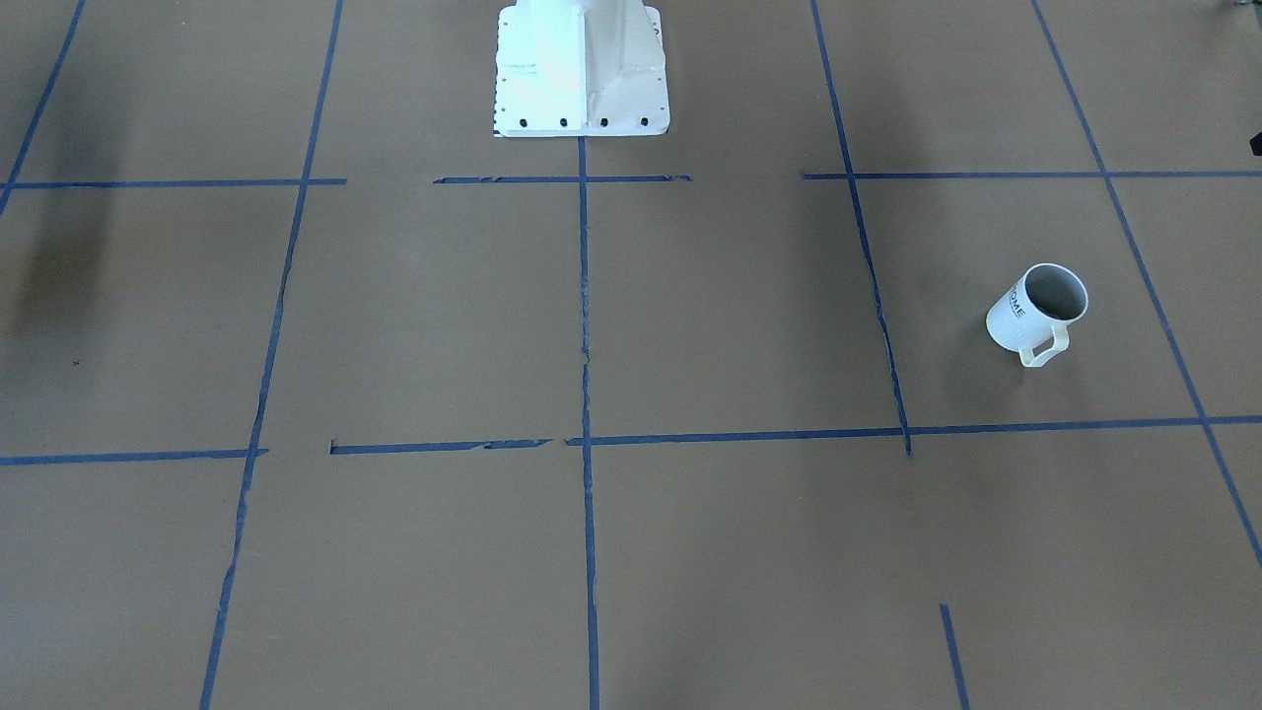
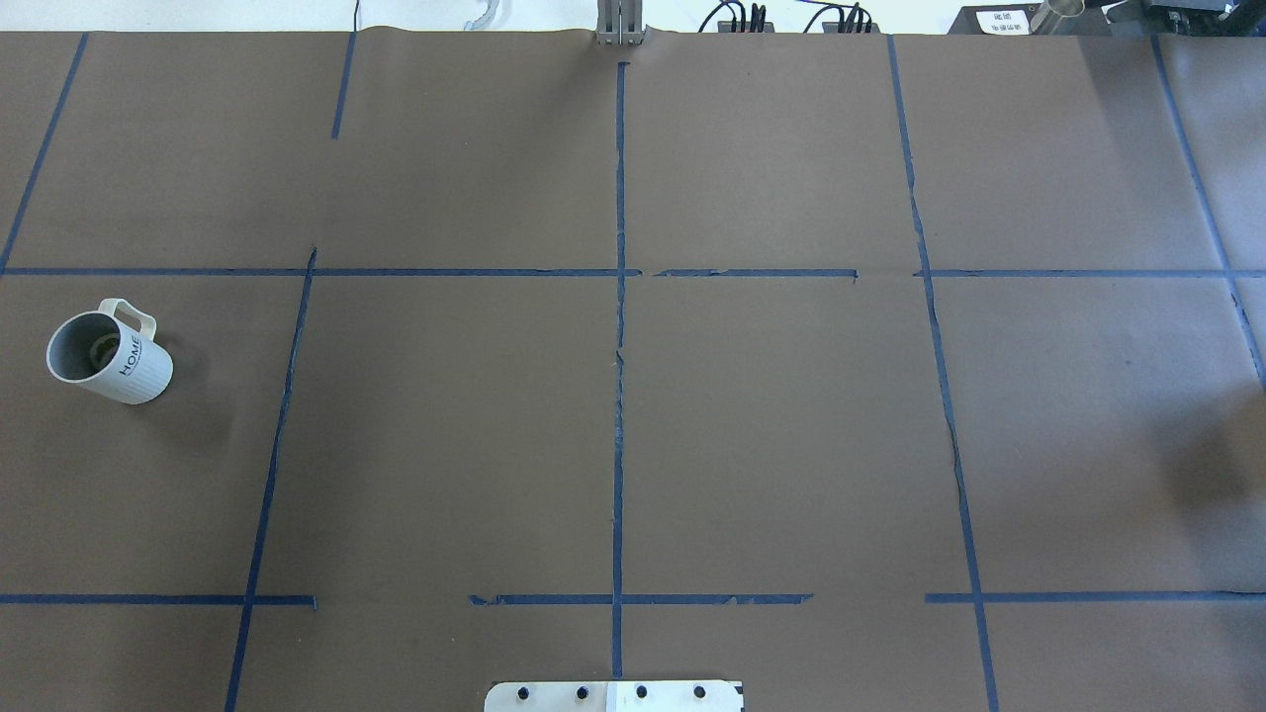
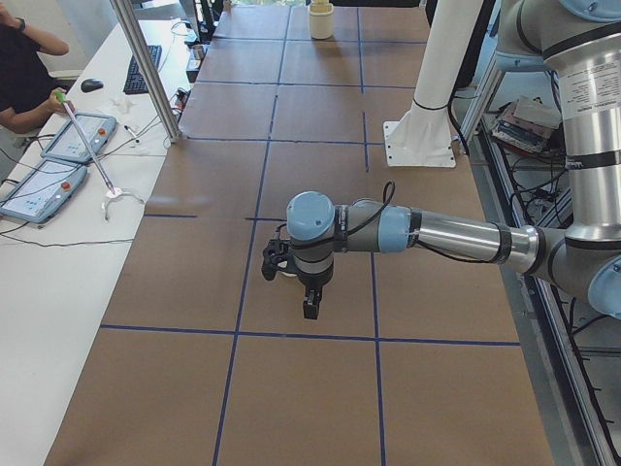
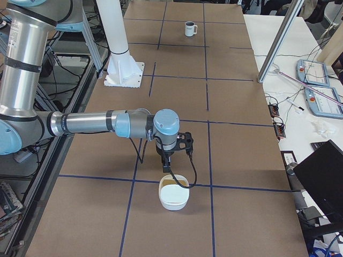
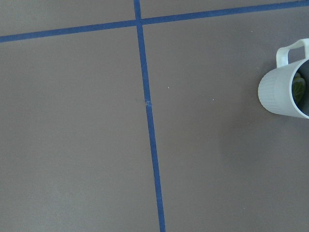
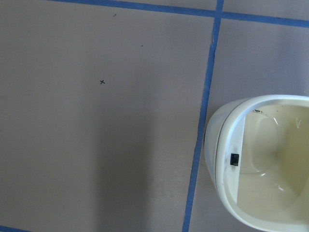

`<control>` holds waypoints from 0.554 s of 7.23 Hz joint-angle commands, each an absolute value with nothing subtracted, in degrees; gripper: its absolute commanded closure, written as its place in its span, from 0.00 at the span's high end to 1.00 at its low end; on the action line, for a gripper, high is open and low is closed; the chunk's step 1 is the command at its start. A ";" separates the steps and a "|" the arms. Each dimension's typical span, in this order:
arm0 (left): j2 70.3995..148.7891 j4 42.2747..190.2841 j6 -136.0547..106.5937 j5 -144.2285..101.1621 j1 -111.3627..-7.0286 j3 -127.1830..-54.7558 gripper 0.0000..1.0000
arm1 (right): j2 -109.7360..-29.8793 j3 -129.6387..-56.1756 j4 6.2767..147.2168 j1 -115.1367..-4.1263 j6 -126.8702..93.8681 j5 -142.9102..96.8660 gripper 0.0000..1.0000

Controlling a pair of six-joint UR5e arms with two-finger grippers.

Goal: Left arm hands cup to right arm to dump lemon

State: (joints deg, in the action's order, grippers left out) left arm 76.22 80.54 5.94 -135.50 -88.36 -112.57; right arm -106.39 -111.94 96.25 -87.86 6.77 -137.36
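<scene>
The cup [image 2: 109,356], a white mug with "HOME" lettering and a squared handle, stands upright on the brown table at the robot's far left, also in the front-facing view [image 1: 1037,314] and small in the right side view [image 4: 189,29]. The left wrist view shows the cup [image 5: 285,89] at its right edge, with a yellow-green piece [image 5: 299,89] inside. The left gripper [image 3: 309,307] hangs above the table and shows only in the left side view, which hides the cup. The right gripper [image 4: 167,167] hangs just above a cream bowl [image 4: 173,191]. I cannot tell whether either gripper is open.
The cream bowl [image 6: 260,164] stands empty at the robot's right end, beside a blue tape line. The white robot pedestal [image 1: 582,69] stands at the table's middle rear edge. Blue tape lines grid the table. An operator's desk with tablets [image 3: 58,155] runs along the far side.
</scene>
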 commanded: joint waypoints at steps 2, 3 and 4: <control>76.12 80.77 6.15 -135.70 -88.42 -112.76 1.00 | -106.26 -111.97 96.24 -87.89 6.77 -137.37 1.00; 76.20 80.95 6.24 -135.79 -88.42 -113.11 1.00 | -106.17 -112.06 96.15 -87.89 6.77 -137.37 1.00; 76.20 84.78 6.33 -135.79 -88.33 -113.03 1.00 | -106.08 -112.58 96.15 -87.80 6.77 -137.37 1.00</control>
State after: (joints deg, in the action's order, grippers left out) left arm 76.21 81.86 6.22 -135.75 -88.40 -112.94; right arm -106.19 -112.17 96.19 -87.88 6.76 -137.37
